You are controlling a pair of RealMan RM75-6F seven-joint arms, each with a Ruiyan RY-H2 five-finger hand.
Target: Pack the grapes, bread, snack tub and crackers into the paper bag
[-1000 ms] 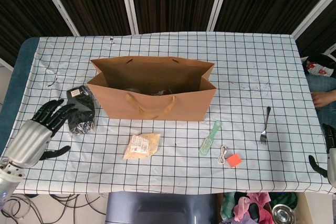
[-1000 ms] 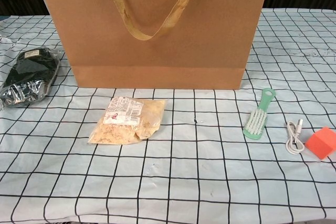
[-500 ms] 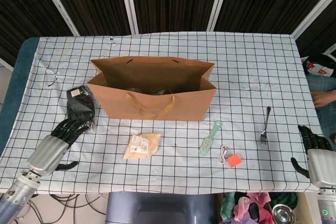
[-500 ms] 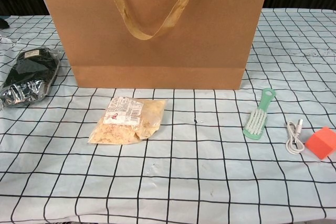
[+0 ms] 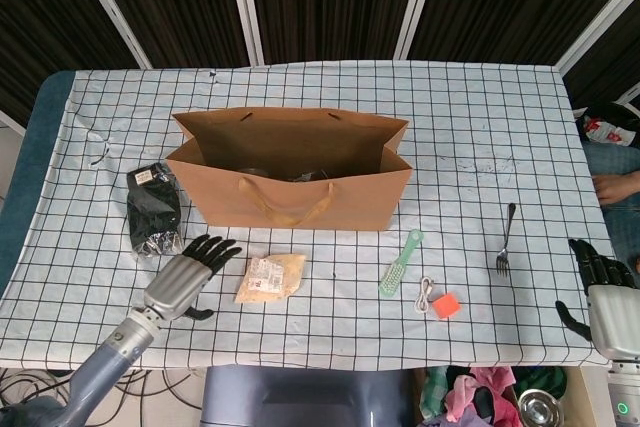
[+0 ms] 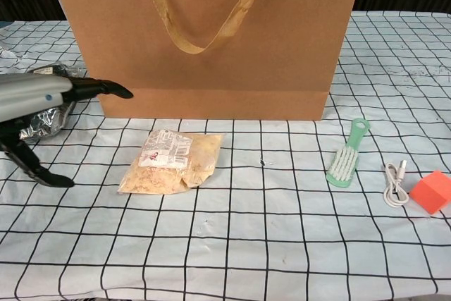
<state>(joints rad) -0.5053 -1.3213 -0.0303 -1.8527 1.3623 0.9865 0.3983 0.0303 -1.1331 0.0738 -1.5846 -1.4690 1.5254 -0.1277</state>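
Observation:
The brown paper bag (image 5: 295, 187) (image 6: 211, 40) stands upright and open mid-table, with dark things dimly visible inside. A clear packet of pale crackers (image 5: 270, 277) (image 6: 173, 161) lies flat in front of it. A dark wrapped packet (image 5: 155, 212) (image 6: 42, 114) lies left of the bag. My left hand (image 5: 190, 272) (image 6: 42, 100) hovers open between that dark packet and the cracker packet, fingers spread and holding nothing. My right hand (image 5: 600, 292) stays at the table's right front edge, open and empty.
A green brush (image 5: 400, 262) (image 6: 347, 154), a white cable (image 5: 427, 295) (image 6: 394, 185) and an orange block (image 5: 446, 305) (image 6: 431, 192) lie front right of the bag. A fork (image 5: 506, 240) lies further right. Checked cloth (image 5: 480, 127) covers the table.
My left hand has swung from the table's left edge rightward and inward, past the dark packet, toward the crackers. The right hand shifted slightly inward at the right edge, then held still.

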